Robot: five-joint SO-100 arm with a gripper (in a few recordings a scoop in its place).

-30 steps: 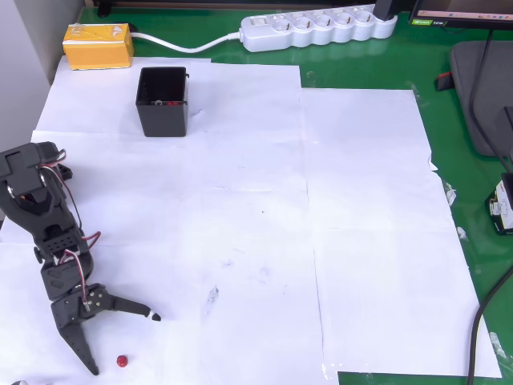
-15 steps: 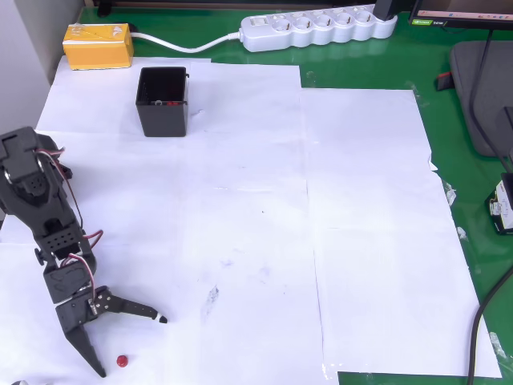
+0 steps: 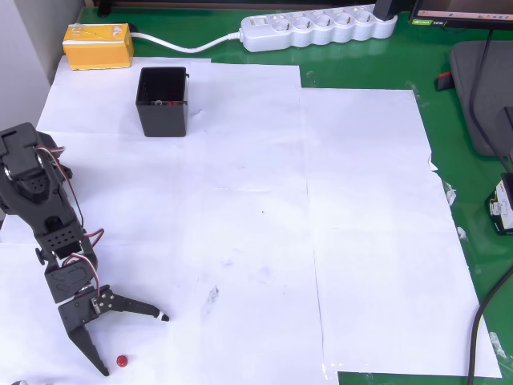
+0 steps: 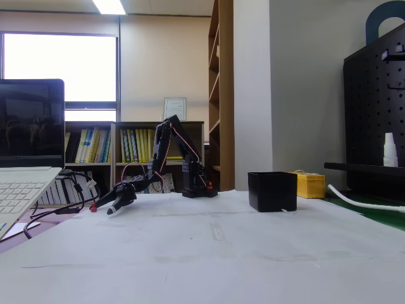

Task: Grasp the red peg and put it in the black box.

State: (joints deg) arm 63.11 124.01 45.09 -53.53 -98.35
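Office room with bookshelves behind; green table [image 3: 377, 76] overlaid with white paper sheets [image 3: 240, 224], flat and bare around the arm. Black box [image 3: 163, 100]: open-topped, glossy, standing well away from the gripper, up the sheet near the yellow block [image 3: 98, 45]. Gripper [image 3: 135, 343]: low over the paper, jaws spread wide, empty. Red peg [image 3: 121, 362]: tiny, rounded, lying on the paper just beside the lower finger's tip, roughly within the open mouth. Handling, by judgement: very light, rigid, smooth, liable to roll or squirt sideways; best pinched across its middle, fingertips straddling it squarely, closing slowly near the paper.
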